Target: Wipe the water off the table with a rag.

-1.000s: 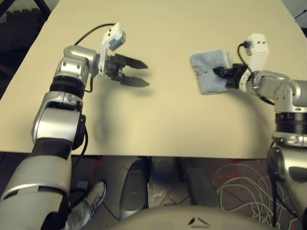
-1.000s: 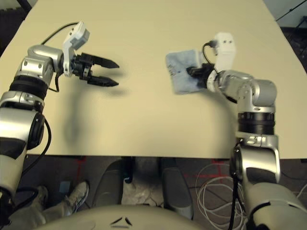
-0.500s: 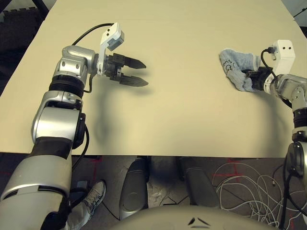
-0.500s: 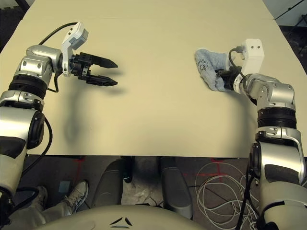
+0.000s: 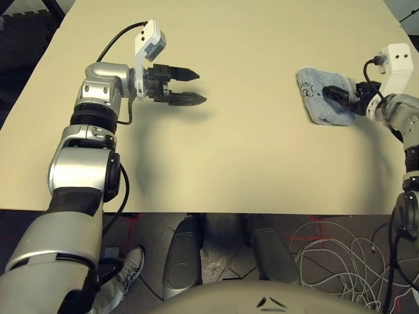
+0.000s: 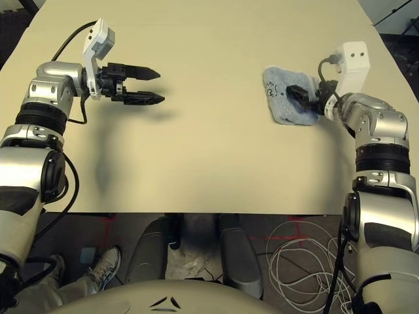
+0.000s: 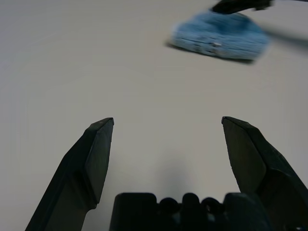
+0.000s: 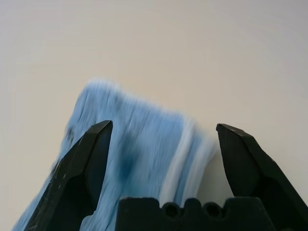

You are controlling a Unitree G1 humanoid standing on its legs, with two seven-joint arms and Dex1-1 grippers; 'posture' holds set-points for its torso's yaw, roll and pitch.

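- Lying flat on the pale beige desk (image 5: 249,131), toward its right side and somewhat far: the light blue-grey rag (image 5: 322,103), a folded, roughly rectangular cloth.
- Running from far-left to near-right, its long axis, with the small dark squiggle marks at the left end.
- Reaching in over the rag from the right: the right gripper (image 6: 298,92), fingers spread wide and released, nothing pinched between them.
- Seen along the right wrist: both black fingers (image 8: 82,168) straddling the blue cloth, with a paler folded edge of the rag between them.
- Cannot tell whether the fingertips press on the cloth or hover just above it.
- Hovering over the left part of the desk, well apart from the rag: the left gripper (image 5: 194,86), pointing toward the right.
- Also spread open and empty, its two fingers parted one above the other in the head views, casting a soft shadow on the desk just near of it.
- Looking along the left wrist: bare desk between the parted fingers (image 7: 91,163), the rag (image 7: 219,36) lying far ahead with a dark fingertip of the other gripper above it.
- No container on the desk.
- Visible beneath the near edge of the desk: loose white cables (image 5: 340,252) on the floor at right and a shoe (image 5: 127,268) at left.
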